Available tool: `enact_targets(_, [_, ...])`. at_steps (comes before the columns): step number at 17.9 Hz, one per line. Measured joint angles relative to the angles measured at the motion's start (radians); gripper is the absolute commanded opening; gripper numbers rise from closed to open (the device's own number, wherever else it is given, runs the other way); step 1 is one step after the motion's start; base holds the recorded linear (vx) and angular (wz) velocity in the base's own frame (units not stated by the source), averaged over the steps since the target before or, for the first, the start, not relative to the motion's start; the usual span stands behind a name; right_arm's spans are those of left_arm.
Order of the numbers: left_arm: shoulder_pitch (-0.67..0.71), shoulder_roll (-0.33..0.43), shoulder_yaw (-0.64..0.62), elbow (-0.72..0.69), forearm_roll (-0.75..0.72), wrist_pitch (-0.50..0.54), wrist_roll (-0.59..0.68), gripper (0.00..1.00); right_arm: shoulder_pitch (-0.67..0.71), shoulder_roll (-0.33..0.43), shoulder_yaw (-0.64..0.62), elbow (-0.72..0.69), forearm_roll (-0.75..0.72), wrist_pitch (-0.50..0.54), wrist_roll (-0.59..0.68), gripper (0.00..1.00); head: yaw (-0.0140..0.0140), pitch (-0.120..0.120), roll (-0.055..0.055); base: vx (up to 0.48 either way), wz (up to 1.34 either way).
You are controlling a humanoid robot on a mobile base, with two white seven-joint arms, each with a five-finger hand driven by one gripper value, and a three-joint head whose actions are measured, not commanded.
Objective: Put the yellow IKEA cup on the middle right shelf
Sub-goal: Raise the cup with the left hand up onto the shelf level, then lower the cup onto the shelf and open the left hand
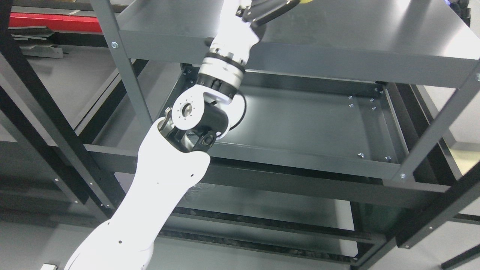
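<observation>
- The left arm [161, 180] comes in from the lower left and reaches diagonally up, bent at its black-and-silver wrist joint [202, 120].
- The left hand [262, 11] sits at the top edge over the upper shelf [375, 33], mostly cut off; whether its fingers are spread or closed cannot be told.
- Only a yellow sliver [308, 1] shows at the top edge beside the hand, perhaps the cup; its axis cannot be judged.
- The shelf below [307, 127] lies bare.
</observation>
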Motion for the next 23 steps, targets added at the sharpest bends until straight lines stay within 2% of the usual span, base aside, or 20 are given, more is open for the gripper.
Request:
enact_targets(3, [-0.065,0.000,-0.037,0.022,0.113,0.065,0.046,0.00,0.000,0.000,0.000,0.000,0.000,0.000,0.000,0.99,0.0000,0.000,0.000,0.099,0.16])
enact_targets(11, [-0.160,0.000,-0.112,0.082,0.305,0.232,0.141,0.01,0.000,0.000,0.000,0.000,0.000,0.000,0.000,0.99,0.0000,0.000,0.000,0.038,0.08])
enact_targets(17, [-0.179,0.000,-0.160,0.104,0.341,0.305,0.172,0.10,0.000,0.000,0.000,0.000,0.000,0.000,0.000,0.99,0.0000,0.000,0.000,-0.010,-0.02])
enact_targets(19, [-0.181,0.000,-0.172,0.110,0.309,0.338,0.176,0.16,0.000,0.000,0.000,0.000,0.000,0.000,0.000,0.99,0.0000,0.000,0.000,-0.016,0.00])
enact_targets(21, [-0.183,0.000,-0.180,0.116,0.278,0.364,0.181,0.32,0.000,0.000,0.000,0.000,0.000,0.000,0.000,0.99,0.0000,0.000,0.000,-0.020,0.00])
enact_targets(23, [-0.185,0.000,-0.186,0.120,0.259,0.378,0.188,0.39,0.000,0.000,0.000,0.000,0.000,0.000,0.000,0.99,0.0000,0.000,0.000,-0.016,0.00])
